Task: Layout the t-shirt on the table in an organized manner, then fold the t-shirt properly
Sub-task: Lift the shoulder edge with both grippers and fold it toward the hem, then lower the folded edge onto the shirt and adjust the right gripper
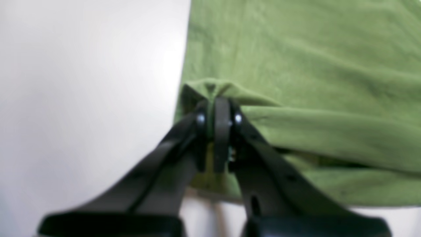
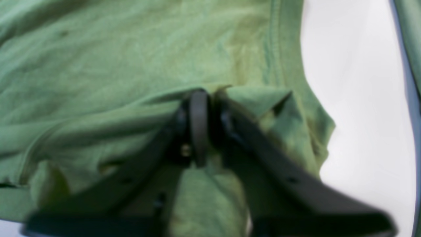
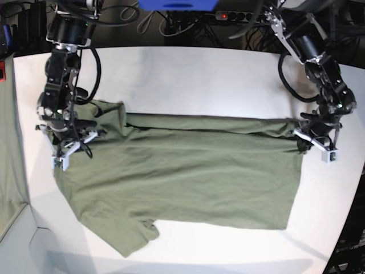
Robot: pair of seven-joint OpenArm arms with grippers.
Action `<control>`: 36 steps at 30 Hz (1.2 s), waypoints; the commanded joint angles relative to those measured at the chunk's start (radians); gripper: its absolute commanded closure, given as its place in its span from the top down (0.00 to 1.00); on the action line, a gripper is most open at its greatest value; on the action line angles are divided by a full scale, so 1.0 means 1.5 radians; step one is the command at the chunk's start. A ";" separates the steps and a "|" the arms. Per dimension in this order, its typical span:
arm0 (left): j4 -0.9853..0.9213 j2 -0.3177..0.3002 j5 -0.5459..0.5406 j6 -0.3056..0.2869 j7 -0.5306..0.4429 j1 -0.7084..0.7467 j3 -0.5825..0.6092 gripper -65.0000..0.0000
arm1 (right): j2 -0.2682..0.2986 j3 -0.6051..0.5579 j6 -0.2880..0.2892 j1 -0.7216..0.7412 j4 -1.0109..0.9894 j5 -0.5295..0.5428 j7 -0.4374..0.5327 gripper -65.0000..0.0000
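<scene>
The olive-green t-shirt (image 3: 188, 165) lies spread across the white table (image 3: 199, 80), hem toward the right, one sleeve at the front left. Its far edge forms a straight folded line between the two grippers. My left gripper (image 3: 305, 137) is at the far right corner; in the left wrist view the gripper (image 1: 218, 102) is shut on a raised pinch of t-shirt (image 1: 296, 65) beside the bare table (image 1: 82, 98). My right gripper (image 3: 85, 136) is at the far left shoulder; the right wrist view shows that gripper (image 2: 210, 95) with jaws almost together and a tented fold of t-shirt (image 2: 131, 65) at its tips.
Cables, a power strip (image 3: 239, 16) and a blue object (image 3: 177, 3) line the back edge. A grey-green surface (image 3: 10, 154) sits beyond the table's left edge. Bare tabletop (image 2: 355, 98) lies past the shirt's shoulder.
</scene>
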 commanded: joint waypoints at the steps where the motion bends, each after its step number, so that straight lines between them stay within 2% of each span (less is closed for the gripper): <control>1: 0.005 -0.020 -0.013 0.000 -0.013 -0.018 0.005 0.05 | 0.007 0.001 0.002 0.013 0.011 -0.001 0.010 0.21; 5: -0.002 -0.032 -0.018 0.000 -0.018 -0.018 0.047 0.30 | 0.026 -0.020 0.003 0.007 0.016 -0.001 0.010 0.42; 9: 0.008 -0.028 -0.019 -0.005 -0.018 -0.014 0.050 0.58 | 0.029 -0.021 0.003 -0.027 0.065 -0.001 0.009 0.51; 11: 0.006 -0.028 -0.019 -0.006 -0.018 -0.014 0.050 0.66 | 0.029 -0.021 0.003 -0.055 0.097 -0.001 0.009 0.52; 17: 0.007 -0.033 -0.020 -0.008 -0.019 -0.001 0.050 0.67 | 0.025 -0.019 0.002 -0.137 0.138 0.000 0.014 0.52; 28: 0.007 -0.033 -0.020 -0.008 -0.019 0.000 0.050 0.67 | 0.018 -0.010 0.002 -0.177 0.110 0.001 0.016 0.51; 30: 0.007 -0.033 -0.020 -0.008 -0.019 0.003 0.049 0.67 | 0.010 -0.010 0.002 -0.180 0.110 0.001 0.016 0.44; 32: 0.007 -0.034 -0.020 -0.008 -0.019 0.010 0.049 0.67 | 0.008 -0.010 0.002 -0.180 0.108 0.001 0.011 0.31; 35: 0.007 -0.034 -0.020 -0.008 -0.019 0.014 0.049 0.67 | 0.005 -0.010 0.002 -0.190 0.108 0.001 0.011 0.03; 36: 0.007 -0.034 -0.020 -0.008 -0.019 0.014 0.049 0.67 | 0.004 -0.010 0.002 -0.190 0.108 0.001 0.010 0.00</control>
